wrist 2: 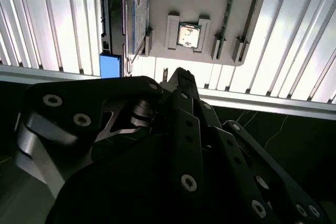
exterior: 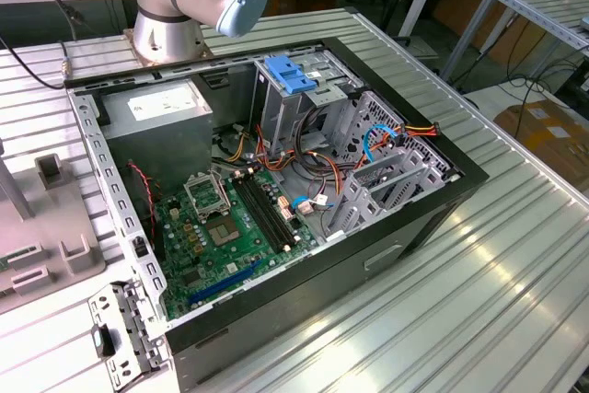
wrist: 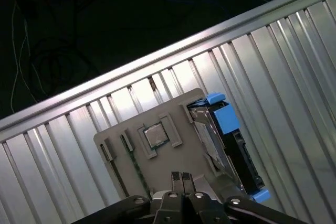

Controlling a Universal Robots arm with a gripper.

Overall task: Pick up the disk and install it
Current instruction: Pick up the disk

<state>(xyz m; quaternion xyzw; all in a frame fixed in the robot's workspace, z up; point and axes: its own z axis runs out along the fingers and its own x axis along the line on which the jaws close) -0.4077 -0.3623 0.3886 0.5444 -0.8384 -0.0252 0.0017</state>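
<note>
First wrist view: disk (wrist: pixel 239 149) near gripper (wrist: pixel 182 178), apart

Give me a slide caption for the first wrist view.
Shut hand above grey fixture holding the blue-railed disk and a chip.

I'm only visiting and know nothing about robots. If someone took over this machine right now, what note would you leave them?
Gripper: shut, holding nothing, pointed at the grey holder tray, clear of the disk.
Disk: stands on edge at the side of that tray, on the ribbed metal table, not gripped.
Computer case: open on the table in the exterior view.
Done: nothing visible yet.
Left: picking up the disk and installing it.
</note>
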